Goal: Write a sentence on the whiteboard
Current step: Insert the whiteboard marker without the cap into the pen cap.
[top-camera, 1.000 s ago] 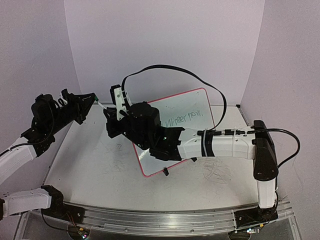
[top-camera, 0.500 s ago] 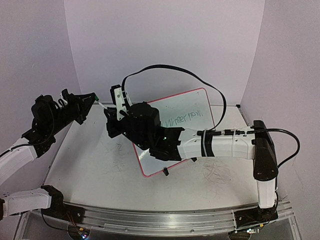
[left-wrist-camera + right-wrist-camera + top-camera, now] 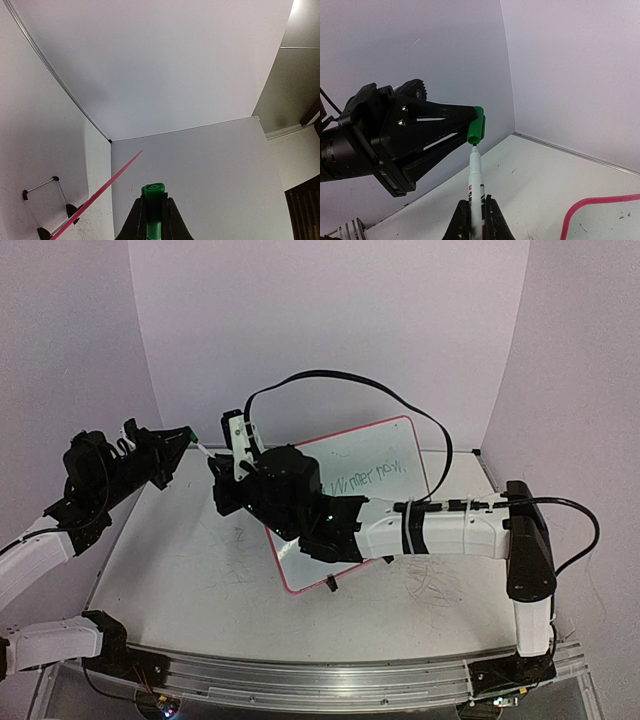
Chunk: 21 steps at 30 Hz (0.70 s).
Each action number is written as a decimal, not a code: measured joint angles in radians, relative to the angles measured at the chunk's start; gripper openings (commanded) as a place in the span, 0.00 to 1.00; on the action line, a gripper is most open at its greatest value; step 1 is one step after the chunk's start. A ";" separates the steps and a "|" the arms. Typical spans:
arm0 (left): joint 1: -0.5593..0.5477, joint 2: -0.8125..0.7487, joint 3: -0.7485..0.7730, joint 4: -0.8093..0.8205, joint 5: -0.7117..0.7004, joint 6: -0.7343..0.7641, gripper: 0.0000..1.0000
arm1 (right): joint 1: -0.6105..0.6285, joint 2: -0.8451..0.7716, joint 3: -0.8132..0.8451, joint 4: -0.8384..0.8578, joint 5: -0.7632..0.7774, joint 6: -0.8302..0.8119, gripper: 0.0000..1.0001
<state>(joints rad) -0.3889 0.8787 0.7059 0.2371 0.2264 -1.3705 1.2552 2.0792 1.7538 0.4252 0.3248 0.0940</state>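
Note:
The whiteboard has a pink-red frame and stands tilted on black clip feet at mid-table. The sentence is one line of green writing across it. My right gripper is shut on a white marker and points it left. My left gripper is shut on the green cap. In the right wrist view the marker's tip sits right at the cap's open end. The board's frame edge shows in the left wrist view, and a corner of it in the right wrist view.
The white tabletop carries faint grey scribble marks. Lilac walls close in the back and both sides. A black cable arcs over the board from the right wrist. The right forearm lies across the board's near edge.

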 measured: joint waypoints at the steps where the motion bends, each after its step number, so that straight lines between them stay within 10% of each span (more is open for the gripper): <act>1: 0.000 0.000 0.000 0.000 0.001 0.000 0.00 | 0.000 0.000 0.000 0.000 0.001 0.000 0.00; 21: 0.003 0.000 -0.040 0.051 0.026 -0.009 0.00 | -0.009 0.139 0.192 -0.016 0.066 -0.024 0.00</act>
<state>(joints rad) -0.3858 0.8783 0.6655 0.2878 0.2522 -1.3797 1.2461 2.2187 1.9454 0.4087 0.3908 0.0697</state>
